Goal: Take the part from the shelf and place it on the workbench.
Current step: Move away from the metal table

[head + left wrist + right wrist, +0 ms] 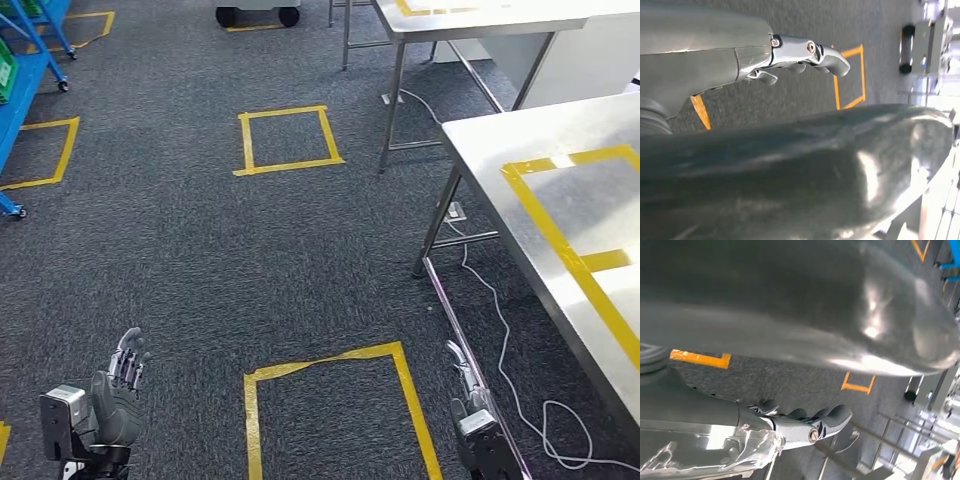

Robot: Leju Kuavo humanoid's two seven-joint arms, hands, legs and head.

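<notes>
My left hand (121,395) hangs low at the lower left above the grey carpet, fingers apart and holding nothing. In the left wrist view its fingers (808,52) stretch out straight and bare. My right hand (468,405) hangs at the lower right beside the workbench's leg rail, fingers extended and empty; the right wrist view shows those fingers (810,425) straight too. The steel workbench (483,140) fills the right side, with a yellow tape rectangle (562,245) marked on its top. A corner of the blue shelf (26,75) with a green bin (6,65) stands at the far upper left.
Yellow tape squares mark the carpet ahead (288,140), near my feet (340,410) and by the shelf (41,155). A second steel table (468,20) stands behind the workbench. A white cable (521,380) trails under the bench. A wheeled base (256,14) sits at the far end.
</notes>
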